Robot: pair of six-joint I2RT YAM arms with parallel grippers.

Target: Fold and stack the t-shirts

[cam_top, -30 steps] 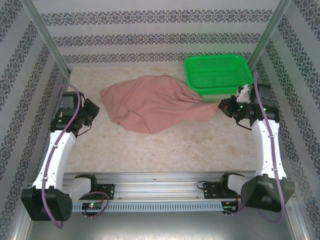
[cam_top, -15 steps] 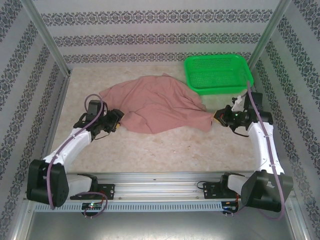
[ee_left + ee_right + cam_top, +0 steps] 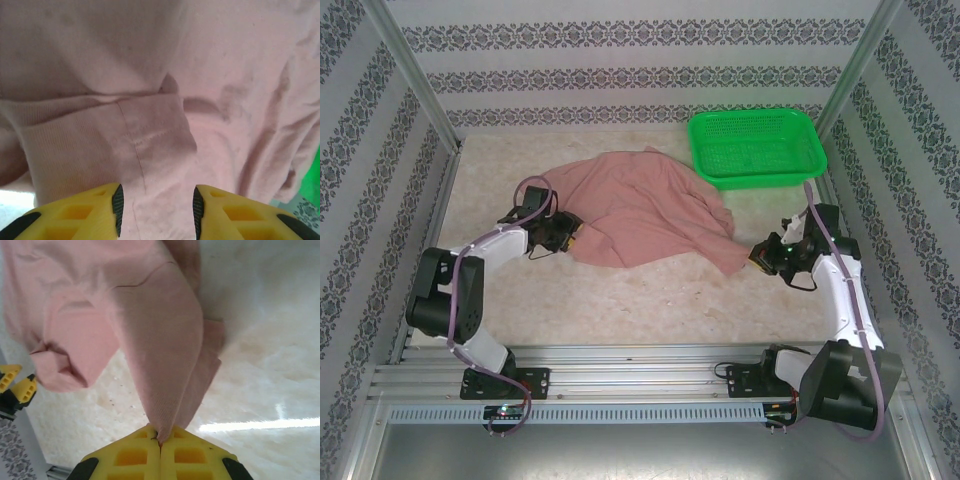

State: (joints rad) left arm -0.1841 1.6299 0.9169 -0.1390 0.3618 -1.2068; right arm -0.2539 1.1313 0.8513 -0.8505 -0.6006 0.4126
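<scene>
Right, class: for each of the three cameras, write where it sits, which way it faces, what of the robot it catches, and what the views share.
Top external: above and behind the robot, looking down on the table; left arm, right arm, t-shirt and basket show.
Left wrist: on the left arm, facing the t-shirt close up; open left fingers at the bottom.
Right wrist: on the right arm, facing t-shirt and table; right fingers shut on a shirt corner.
Shared: all three show the pink t-shirt.

The overhead camera looks down from behind the arms point(image 3: 492, 243), with the whole table point(image 3: 650, 300) in view. Both wrist cameras sit close on the t-shirt point(image 3: 640, 205), the right one facing left.
</scene>
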